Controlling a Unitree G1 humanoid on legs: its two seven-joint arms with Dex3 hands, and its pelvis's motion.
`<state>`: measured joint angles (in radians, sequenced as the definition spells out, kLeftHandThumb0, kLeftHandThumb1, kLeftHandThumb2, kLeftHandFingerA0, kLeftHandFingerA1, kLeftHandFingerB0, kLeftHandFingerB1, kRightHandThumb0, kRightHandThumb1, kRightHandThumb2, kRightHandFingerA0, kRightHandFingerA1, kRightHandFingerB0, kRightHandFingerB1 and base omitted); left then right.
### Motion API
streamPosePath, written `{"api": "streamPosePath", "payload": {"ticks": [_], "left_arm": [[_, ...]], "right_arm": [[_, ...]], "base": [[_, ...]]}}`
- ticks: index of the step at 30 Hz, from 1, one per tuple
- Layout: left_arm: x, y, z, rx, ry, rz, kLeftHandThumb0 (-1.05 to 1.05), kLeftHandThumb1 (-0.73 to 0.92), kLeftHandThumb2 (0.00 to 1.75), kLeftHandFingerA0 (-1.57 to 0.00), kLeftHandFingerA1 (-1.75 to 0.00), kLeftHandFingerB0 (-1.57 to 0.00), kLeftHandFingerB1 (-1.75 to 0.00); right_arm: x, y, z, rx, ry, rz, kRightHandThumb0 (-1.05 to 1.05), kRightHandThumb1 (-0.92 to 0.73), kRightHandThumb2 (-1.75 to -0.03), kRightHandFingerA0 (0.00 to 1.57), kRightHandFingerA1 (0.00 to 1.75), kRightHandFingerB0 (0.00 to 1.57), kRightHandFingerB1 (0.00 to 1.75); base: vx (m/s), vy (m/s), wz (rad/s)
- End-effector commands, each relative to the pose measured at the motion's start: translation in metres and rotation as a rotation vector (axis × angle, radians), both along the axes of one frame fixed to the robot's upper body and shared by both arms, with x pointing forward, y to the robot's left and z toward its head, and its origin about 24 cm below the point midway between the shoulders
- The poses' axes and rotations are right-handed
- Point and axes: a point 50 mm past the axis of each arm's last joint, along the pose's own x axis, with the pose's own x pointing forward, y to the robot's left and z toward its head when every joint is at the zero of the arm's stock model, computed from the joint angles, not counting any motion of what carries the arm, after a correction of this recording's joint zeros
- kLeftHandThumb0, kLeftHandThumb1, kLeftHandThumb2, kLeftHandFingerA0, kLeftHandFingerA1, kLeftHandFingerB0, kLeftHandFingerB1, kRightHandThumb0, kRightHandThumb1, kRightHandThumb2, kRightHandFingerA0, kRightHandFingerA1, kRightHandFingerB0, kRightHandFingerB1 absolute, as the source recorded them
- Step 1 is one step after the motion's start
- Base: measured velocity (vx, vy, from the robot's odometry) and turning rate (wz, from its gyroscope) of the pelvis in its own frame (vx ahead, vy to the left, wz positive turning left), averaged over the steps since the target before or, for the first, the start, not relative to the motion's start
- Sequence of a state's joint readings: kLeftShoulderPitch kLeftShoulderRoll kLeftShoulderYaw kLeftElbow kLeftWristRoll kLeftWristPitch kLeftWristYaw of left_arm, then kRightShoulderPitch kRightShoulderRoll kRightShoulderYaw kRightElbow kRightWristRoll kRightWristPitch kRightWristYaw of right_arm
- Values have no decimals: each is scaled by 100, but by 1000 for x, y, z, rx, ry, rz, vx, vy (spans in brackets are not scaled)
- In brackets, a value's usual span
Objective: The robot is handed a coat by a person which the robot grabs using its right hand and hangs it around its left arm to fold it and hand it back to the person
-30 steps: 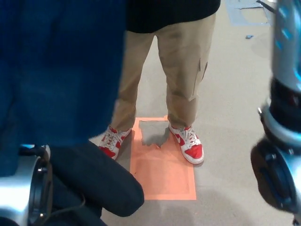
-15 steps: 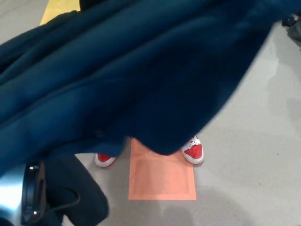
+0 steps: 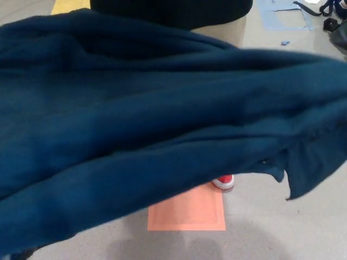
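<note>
**Coat swept wider across the head view; both hands lost from sight**

Compared with half a second ago, the coat (image 3: 135, 124) is spread further down and to the right, and over half the view is now filled by dark blue fabric. The silver joint and black forearm seen at lower left are now covered. Only one red shoe (image 3: 223, 181) of the person (image 3: 173, 10) is left showing, where two were seen. The orange floor marking (image 3: 187, 215) is unchanged in place and partly hidden by the hem.

Hands: neither the left hand nor the right hand is in view. Whether fingers are spread or closed, and whether any cloth is held, cannot be told.

Coat position: it is held up between camera and person, running from the left edge across to the right edge. A loose corner hangs at lower right, clear of the grey floor (image 3: 282, 227).

Risks, as judged:
- The work is hidden from the camera by the cloth, so a slipping hold would go unseen until the fabric drops.
- If the weight is carried mostly to one side of the left arm, the coat could slide off towards the floor.
- The hanging corner could be caught or trodden on, as the person stands close behind it.
- A fold made blind is likely to be uneven, and the hand-back could be misjudged
</note>
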<state>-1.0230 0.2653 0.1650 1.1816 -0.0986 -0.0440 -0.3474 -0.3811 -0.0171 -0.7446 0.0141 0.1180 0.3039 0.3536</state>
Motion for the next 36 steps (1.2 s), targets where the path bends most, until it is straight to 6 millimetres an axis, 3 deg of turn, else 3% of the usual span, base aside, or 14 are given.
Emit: {"api": "streamPosePath", "payload": {"ticks": [1,3,5,6,7,20,21,22,25,28,33,34,35,36], "left_arm": [[-5,25,13,15,-64,47,-72,54,91,-7,-44,-2,-39],[-4,24,16,2,-71,40,-73,55,90,-5,-42,0,-35],[-3,23,17,3,-75,37,-70,53,90,-8,-44,-2,-39],[-3,21,18,13,-81,26,-74,55,90,-4,-42,0,-37],[-2,21,19,15,-84,25,-37,44,100,0,-49,0,-48],[0,12,30,25,-111,-17,-71,54,91,-8,-44,-1,-35],[0,12,28,32,-108,-16,-70,73,62,-16,-30,-12,-25],[0,11,28,31,-109,-18,-73,58,85,-8,-40,-6,-37],[-1,12,29,15,-120,-28,-66,73,63,-14,-31,-10,-27],[0,10,30,13,-122,-34,-69,53,89,-8,-44,0,-36],[0,10,32,11,-123,-35,-70,52,89,-10,-45,0,-34],[0,10,33,16,-123,-39,-67,71,62,-15,-31,-9,-23],[0,11,33,18,-124,-41,-73,61,81,-7,-37,-7,-33],[0,11,33,19,-124,-42,-74,56,86,-9,-42,-4,-33]], "right_arm": [[-9,-17,-43,-168,249,40,-39,-76,-62,126,68,119,77],[-6,-3,-71,-456,525,324,-80,-69,-65,59,44,52,40],[-7,4,-83,-629,662,468,-83,-76,-64,32,34,26,30],[-10,10,-97,-723,808,608,-87,-59,-95,4,16,6,13],[-11,12,-106,-732,853,634,-86,-57,-91,0,9,0,5],[-36,1,-168,-617,1052,725,-94,-54,-92,0,0,0,0],[-39,-2,-168,-593,1061,734,-94,-53,-91,0,0,0,0],[-41,-4,-170,-571,1070,747,-95,-53,-92,0,0,0,0],[-49,-9,-173,-194,1044,753,-86,-45,-85,0,0,0,0],[-55,-13,-172,52,944,735,-82,-42,-81,0,0,0,3],[-42,-19,-155,-215,1055,872,-90,-48,-87,0,0,0,0],[-38,-21,-151,-328,1072,895,-89,-46,-86,0,0,0,0],[-34,-22,-146,-436,1076,923,-100,-56,-60,0,0,0,0],[-32,-23,-142,-476,1080,937,-88,-46,-84,0,0,0,0]], "base": [[0,0,0],[0,0,0],[0,0,0],[0,0,0],[0,0,0],[0,0,0],[0,0,0],[0,0,0],[0,0,0],[0,0,0],[0,0,0],[0,0,0],[0,0,0],[0,0,0]]}}
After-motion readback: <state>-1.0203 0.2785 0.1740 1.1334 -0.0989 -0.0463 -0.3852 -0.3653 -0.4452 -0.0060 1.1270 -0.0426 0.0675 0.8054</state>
